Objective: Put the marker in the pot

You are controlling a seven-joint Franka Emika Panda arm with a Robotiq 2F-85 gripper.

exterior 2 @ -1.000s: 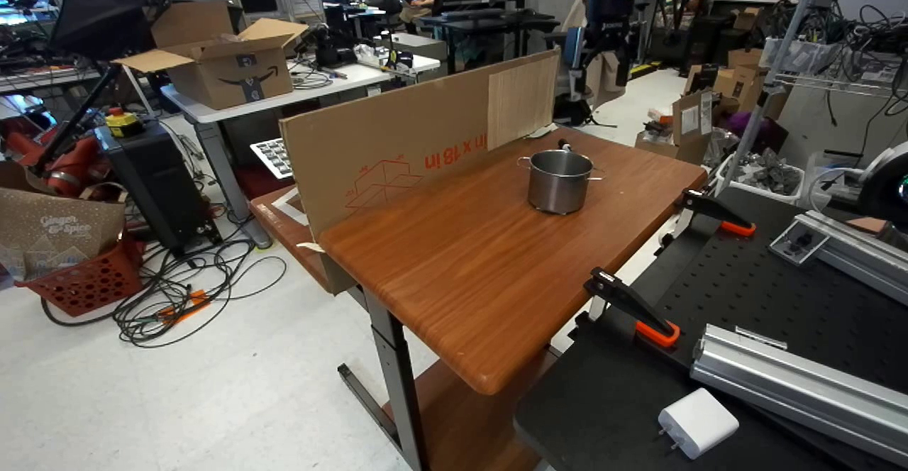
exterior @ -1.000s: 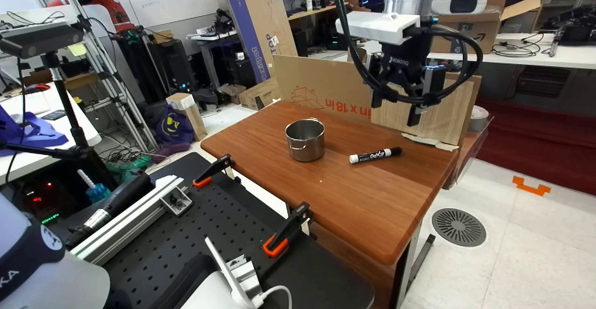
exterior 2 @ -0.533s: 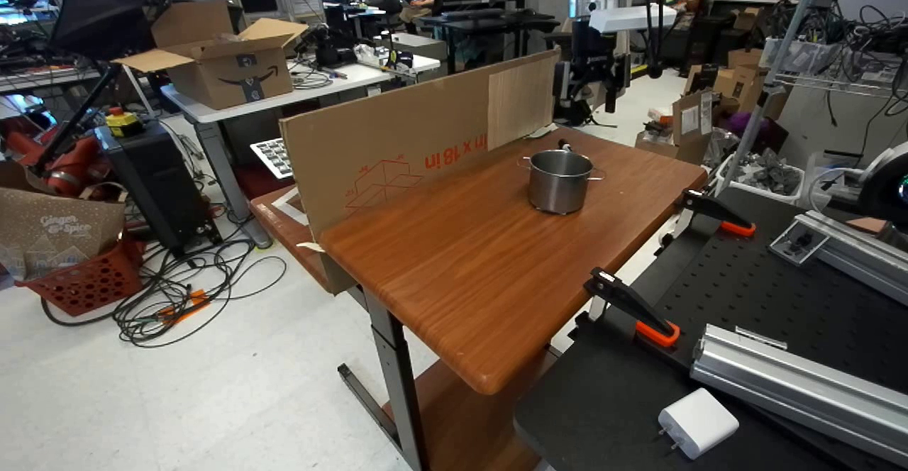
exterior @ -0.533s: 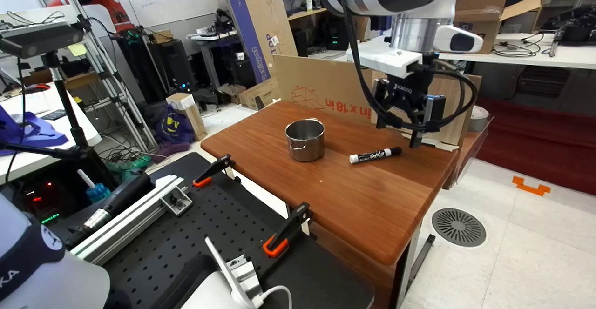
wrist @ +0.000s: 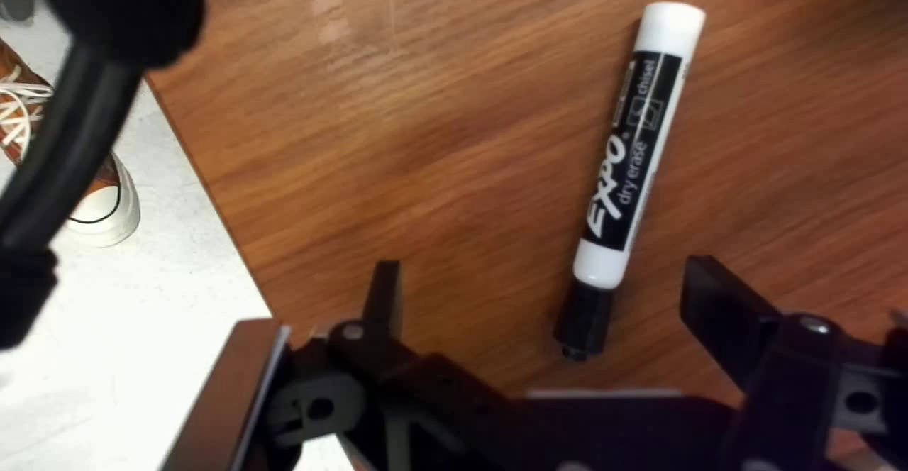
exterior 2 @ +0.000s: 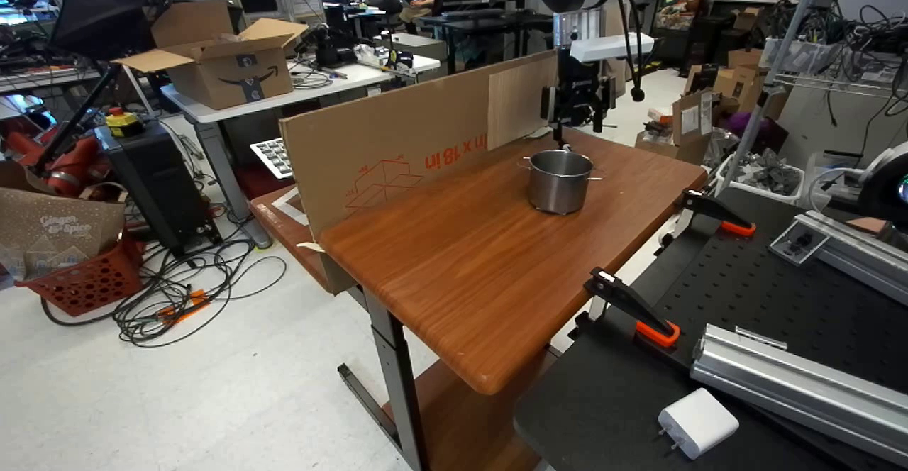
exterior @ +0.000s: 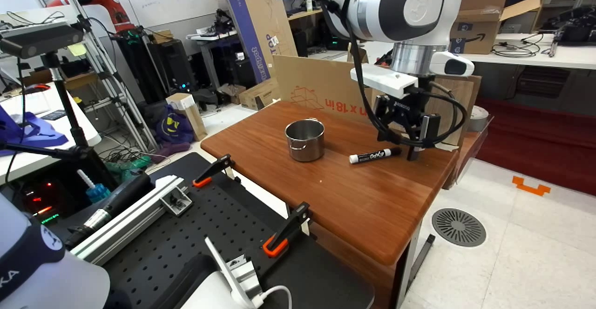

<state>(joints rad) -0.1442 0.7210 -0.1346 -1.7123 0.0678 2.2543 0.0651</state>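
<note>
The marker is white with a black label and a black cap. It lies on the brown table, cap toward my gripper. In the wrist view the marker runs up from between the fingers, touching neither. The silver metal pot stands upright on the table, apart from the marker; the pot hides most of the marker in an exterior view. My gripper is open and empty, low above the table at the capped end. It also shows in an exterior view and in the wrist view.
A cardboard panel stands along the table's back edge, close behind the gripper. The brown table has a black perforated board at its front, with orange-tipped clamps on the edge. A black cable hangs along the arm.
My gripper has come down from well above the table to just over the marker's capped end, staying open. The marker and the pot have not moved.
</note>
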